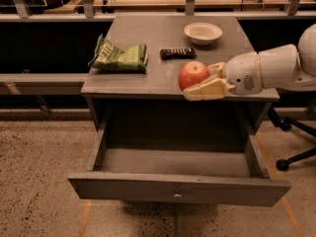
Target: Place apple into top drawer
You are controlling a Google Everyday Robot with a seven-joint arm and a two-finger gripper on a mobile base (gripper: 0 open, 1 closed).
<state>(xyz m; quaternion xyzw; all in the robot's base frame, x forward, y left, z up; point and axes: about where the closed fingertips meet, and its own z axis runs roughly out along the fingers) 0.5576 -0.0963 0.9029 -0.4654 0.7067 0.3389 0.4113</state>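
Note:
The red apple with a yellowish patch is held in my gripper, which reaches in from the right over the front edge of the grey cabinet top. The cream fingers are closed around the apple, one below-front and one behind it. The top drawer is pulled fully open below, its inside bare, with a small round metal knob at the centre of its front panel. The apple sits above the drawer's back edge.
On the cabinet top lie a green chip bag at the left, a dark bar-shaped object in the middle and a white bowl at the back right. An office chair base stands at the right on the speckled floor.

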